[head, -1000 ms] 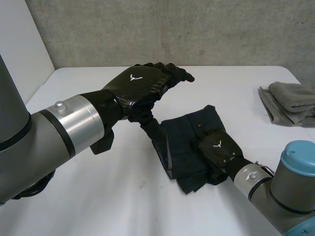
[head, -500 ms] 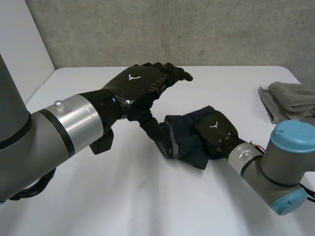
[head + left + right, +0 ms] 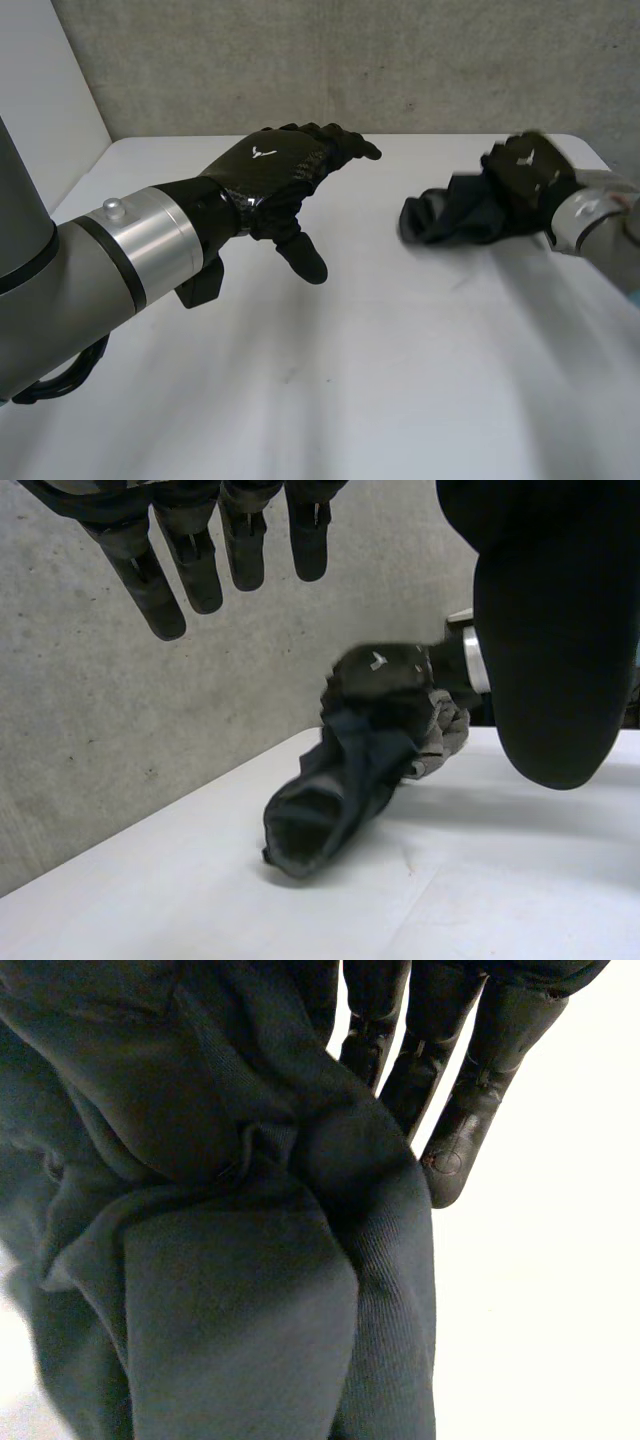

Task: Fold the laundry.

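Left hand (image 3: 272, 170): released. The fingers (image 3: 190, 555) are extended and slightly spread, and the thumb (image 3: 305, 260) points down toward the tabletop (image 3: 350, 380). The hand hangs above the tabletop, touches nothing and holds nothing. It is well apart from the dark garment (image 3: 450, 215).

Right hand (image 3: 527, 170): grasping the dark garment. In the right wrist view the cloth is bunched thickly against the palm, and the fingers (image 3: 455, 1110) reach out past the gathered folds. The thumb is hidden by cloth. In the left wrist view the right hand sits on top of the upper end of the bundle.

Dark garment: crumpled into a loose roll rather than lying flat. It is at the far right of the tabletop in the head view. Its upper end is gathered in the right hand; its lower end slopes down and rests on the tabletop, with an open fold facing the left hand.

Grey cloth (image 3: 447, 742): seen in the left wrist view just behind the dark garment, below the right wrist. Whether the two touch cannot be determined.
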`<state>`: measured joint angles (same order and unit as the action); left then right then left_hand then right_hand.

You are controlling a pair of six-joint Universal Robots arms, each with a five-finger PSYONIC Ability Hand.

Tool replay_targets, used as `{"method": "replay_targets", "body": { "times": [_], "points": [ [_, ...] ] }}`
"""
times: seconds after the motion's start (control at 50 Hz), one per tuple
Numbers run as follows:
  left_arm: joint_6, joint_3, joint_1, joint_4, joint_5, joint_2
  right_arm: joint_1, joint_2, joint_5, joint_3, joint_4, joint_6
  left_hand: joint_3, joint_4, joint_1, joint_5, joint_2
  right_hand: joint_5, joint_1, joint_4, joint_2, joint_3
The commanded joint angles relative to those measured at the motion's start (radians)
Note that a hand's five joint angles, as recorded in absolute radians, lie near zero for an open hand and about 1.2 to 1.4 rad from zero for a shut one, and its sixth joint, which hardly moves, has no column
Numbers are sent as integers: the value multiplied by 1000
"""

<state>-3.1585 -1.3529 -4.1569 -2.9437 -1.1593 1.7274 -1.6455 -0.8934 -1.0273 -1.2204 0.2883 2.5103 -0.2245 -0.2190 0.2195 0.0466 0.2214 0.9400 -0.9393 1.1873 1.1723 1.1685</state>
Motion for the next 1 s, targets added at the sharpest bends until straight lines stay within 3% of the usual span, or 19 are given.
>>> {"method": "replay_targets", "body": {
  "times": [0.02, 0.16, 0.32, 0.52, 0.64, 0.8, 0.84, 0.86, 0.9, 1.0],
  "points": [
    [0, 0, 0, -2, 1, 3, 24, 62, -45, 307, 17, 103, 29, 23, -24, -25, -26, 282, -457, 209, 224, 228],
    [0, 0, -2, -5, 0, 8, 78, 178, -92, 591, 75, 237, 26, 20, -21, -22, -23, 282, -457, 209, 224, 228],
    [0, -2, 0, -5, 0, 12, 168, 309, -80, 717, 58, 237, 26, 20, -21, -22, -23, 282, -457, 209, 224, 228],
    [0, -6, 1, -5, 0, 43, 257, 378, -53, 612, 48, 159, 26, 20, -21, -22, -23, 282, -457, 209, 224, 228],
    [0, -5, 3, -5, 0, 54, 331, 335, 24, 446, 48, 1, 26, 20, -21, -22, -23, 282, -457, 209, 224, 228],
    [0, -5, 3, -5, 0, 63, 382, 251, 99, 308, 46, -35, 26, 20, -21, -22, -23, 282, -457, 209, 224, 228],
    [0, -5, 3, -5, 0, 63, 382, 226, 98, 289, 45, -33, 26, 20, -21, -22, -23, 26, -201, -47, -32, -28],
    [0, -5, 3, -5, 0, 63, 380, 197, 92, 268, 45, -27, 26, 20, -21, -22, -23, -394, 219, -467, -452, -448],
    [2, -5, 3, -5, -2, 63, 377, 170, 81, 251, 45, -9, 26, 20, -21, -22, -23, -691, 515, -763, -748, -745],
    [3, -3, 6, -5, -2, 61, 359, 65, 4, 228, 48, 111, 26, 20, -21, -22, -23, -940, 765, -1013, -998, -994]
  ]
}}
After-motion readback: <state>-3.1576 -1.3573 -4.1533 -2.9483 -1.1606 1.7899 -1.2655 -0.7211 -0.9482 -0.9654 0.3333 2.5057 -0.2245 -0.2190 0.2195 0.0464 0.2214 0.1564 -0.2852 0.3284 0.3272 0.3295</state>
